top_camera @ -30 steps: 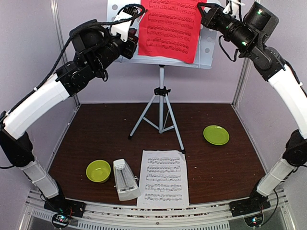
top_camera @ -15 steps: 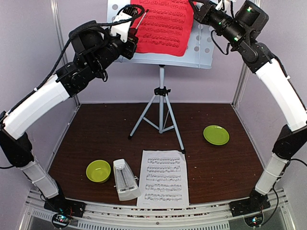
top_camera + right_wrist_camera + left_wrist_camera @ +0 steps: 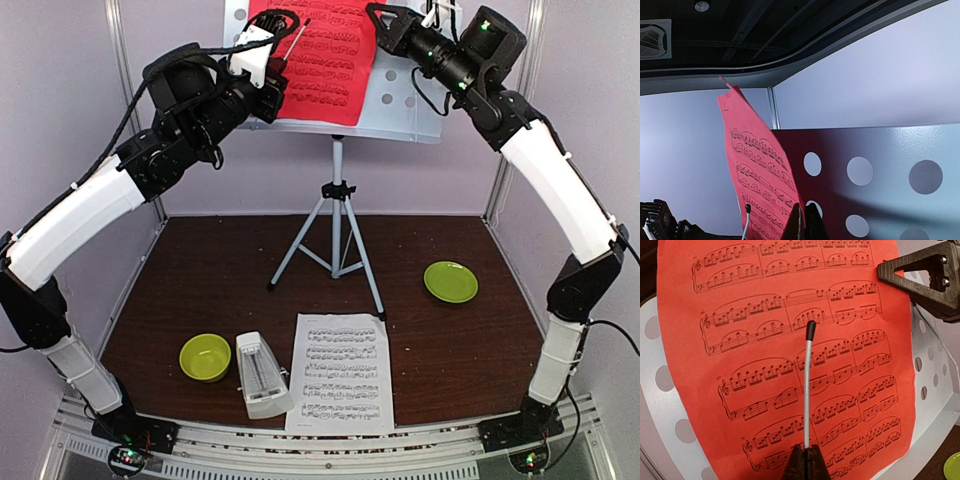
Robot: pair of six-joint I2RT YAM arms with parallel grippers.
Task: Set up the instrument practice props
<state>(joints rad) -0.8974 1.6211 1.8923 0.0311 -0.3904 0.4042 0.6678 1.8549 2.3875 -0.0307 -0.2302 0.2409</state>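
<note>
The red sheet (image 3: 325, 60) of printed music lies against the perforated pale music stand (image 3: 420, 105), high at the back. My right gripper (image 3: 380, 20) is shut on the sheet's right edge, and in the right wrist view the paper (image 3: 755, 165) runs down between the closed fingers (image 3: 802, 222). At the sheet's left side, my left gripper (image 3: 283, 70) is shut on a thin silver rod with a black tip (image 3: 807, 375), which lies across the front of the red sheet (image 3: 740, 390). The white sheet (image 3: 340, 372) lies flat near the front. The white metronome (image 3: 262, 375) stands left of it.
The stand's tripod (image 3: 337, 235) stands at the middle back of the brown table. A lime-green bowl (image 3: 204, 357) sits front left beside the metronome. A lime-green plate (image 3: 450, 281) lies to the right. Grey walls close in the back and both sides.
My right arm has swung left with the red sheet, sliding it leftward across the stand. The left arm and its rod have stayed still.
</note>
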